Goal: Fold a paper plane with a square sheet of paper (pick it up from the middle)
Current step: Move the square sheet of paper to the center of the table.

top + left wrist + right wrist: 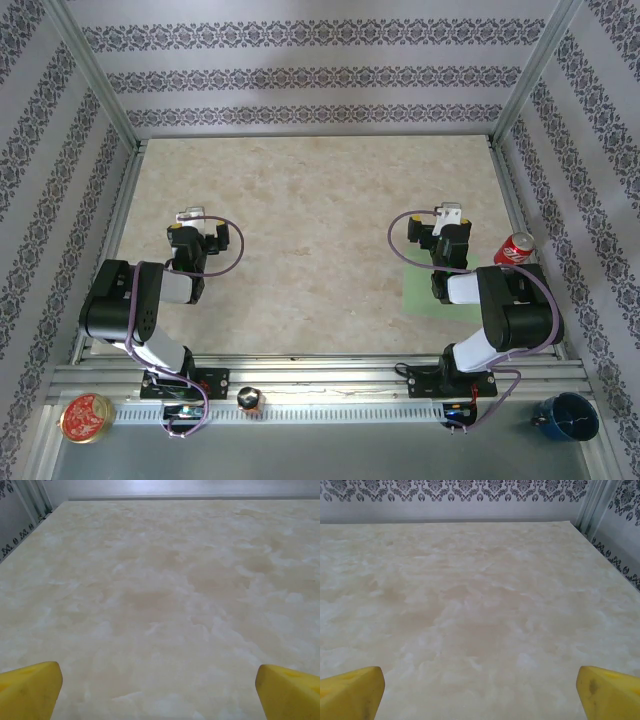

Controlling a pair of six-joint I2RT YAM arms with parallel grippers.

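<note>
Two pairs stand wide apart, empty: left fingers [30, 692] and right fingers [607, 692]. Nothing is folded; pickup comes first. The square sheet of paper [420, 296], flat and pale green, lies on the tabletop [320, 220] at lower right of the top view, partly under the right arm [505, 315], which must reach its middle.

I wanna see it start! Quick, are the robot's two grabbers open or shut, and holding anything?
Left gripper, yellow fingers: open, holding nothing.
Right gripper, yellow fingers: open, holding nothing.
</note>
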